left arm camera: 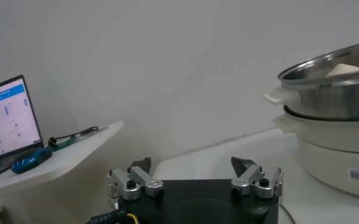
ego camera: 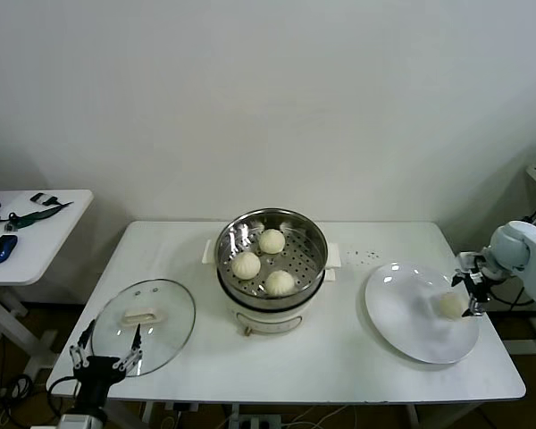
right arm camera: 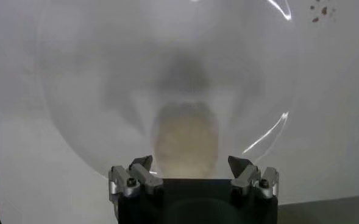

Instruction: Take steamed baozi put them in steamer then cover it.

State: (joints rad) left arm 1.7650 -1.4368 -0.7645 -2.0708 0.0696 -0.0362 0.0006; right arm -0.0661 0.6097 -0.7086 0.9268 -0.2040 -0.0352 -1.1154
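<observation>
Cover point(ego camera: 145, 325) aside, three baozi point(ego camera: 280, 282) in steamer point(ego camera: 271, 259)

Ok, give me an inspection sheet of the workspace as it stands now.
Surface: white table.
Job's things: three baozi in the open steamer; the fourth baozi on the white plate; cover flat on the table, left of the steamer.
Clutter: dark specks beside the plate.
Grippers: right tool open at the plate's baozi; left tool open, near the cover.
Cables: nothing seen on the table.
Surroundings: side table with a blue mouse.
</observation>
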